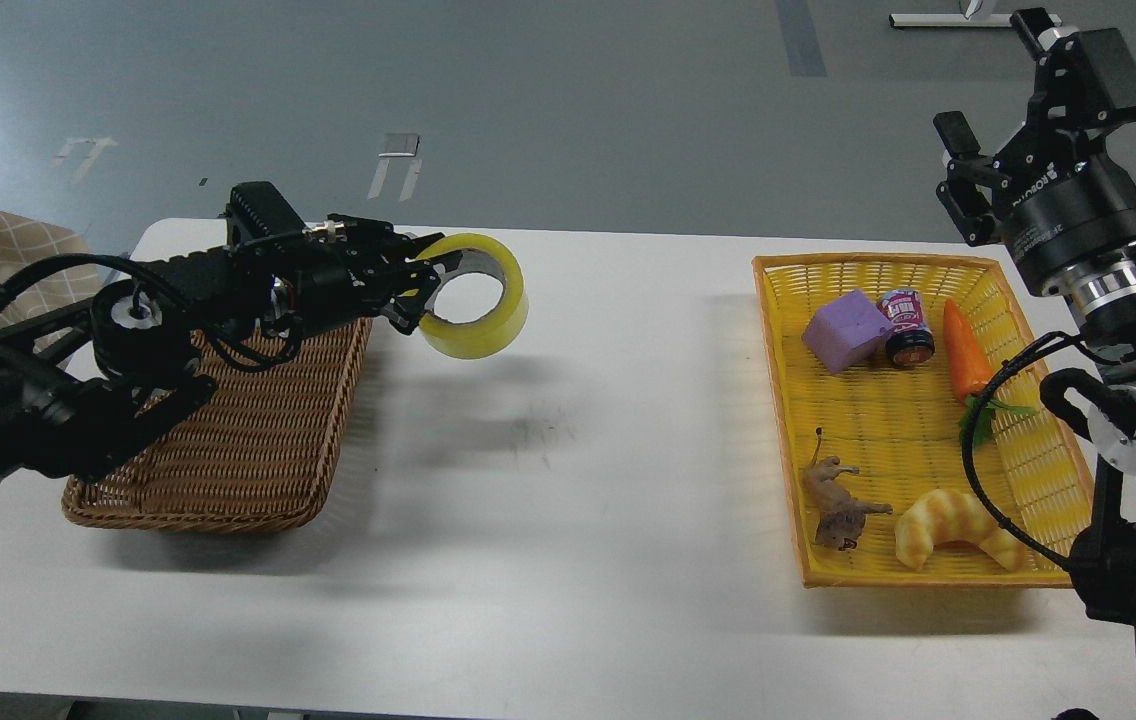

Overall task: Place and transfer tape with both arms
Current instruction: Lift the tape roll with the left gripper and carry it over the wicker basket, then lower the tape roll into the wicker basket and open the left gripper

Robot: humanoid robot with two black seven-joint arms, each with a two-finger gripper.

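Note:
The yellow tape roll hangs in the air above the white table, just right of the brown wicker basket. My left gripper is shut on the roll's left wall, one finger inside the core. My right gripper is raised at the far right, above the far right corner of the yellow basket. It holds nothing and its fingers look apart.
The yellow basket holds a purple block, a small can, a carrot, a toy animal and a croissant-shaped toy. The white table lies between the two baskets.

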